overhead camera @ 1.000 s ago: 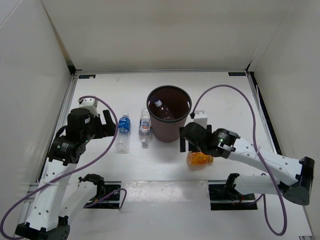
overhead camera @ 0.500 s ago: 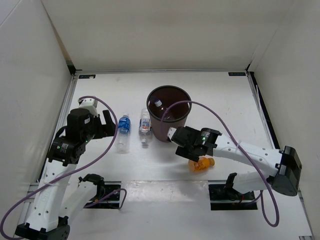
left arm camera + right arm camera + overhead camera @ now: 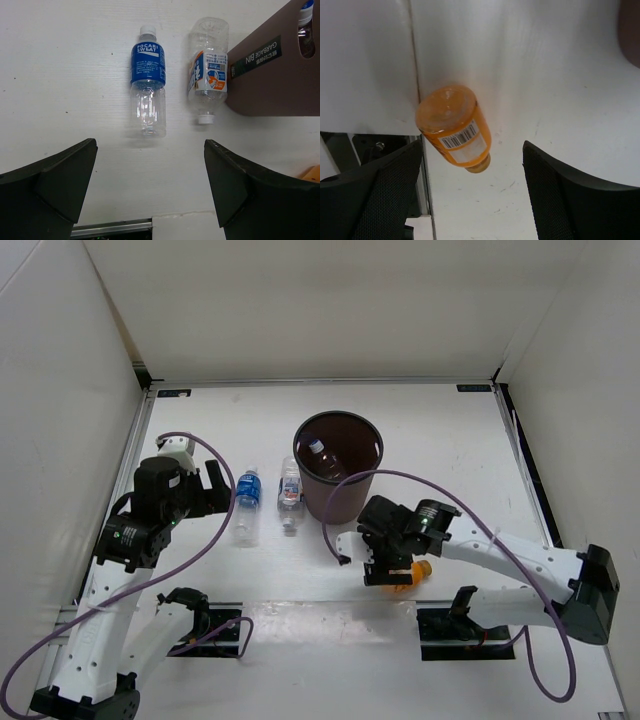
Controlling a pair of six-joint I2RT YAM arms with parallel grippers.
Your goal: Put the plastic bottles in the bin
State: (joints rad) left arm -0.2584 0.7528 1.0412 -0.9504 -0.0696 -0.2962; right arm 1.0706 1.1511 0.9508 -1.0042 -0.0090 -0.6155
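Down at the near right, the right gripper point(image 3: 358, 565) point(image 3: 472, 145) is hanging over the orange bottle point(image 3: 405, 573) point(image 3: 454, 129) with its fingers spread wide and gripping nothing. That bottle is lying on its side on the table point(image 3: 450, 440), close to the near edge, and in the wrist view it is sitting between the two fingers, nearer one of them; whether it is touching that finger I cannot tell. The bin point(image 3: 335, 502) point(image 3: 270, 75) is standing upright in the middle of the table, and a clear bottle point(image 3: 316, 448) point(image 3: 305, 20) is lying inside it. Two more bottles are lying side by side to the left of the bin: the pale-label bottle point(image 3: 290, 490) point(image 3: 209, 70) just beside the bin's wall, and the blue-label bottle point(image 3: 247, 502) point(image 3: 148, 75) a little further left. The left gripper point(image 3: 215, 490) point(image 3: 150, 144) is hovering above and just left of this pair, its fingers also wide apart and holding nothing
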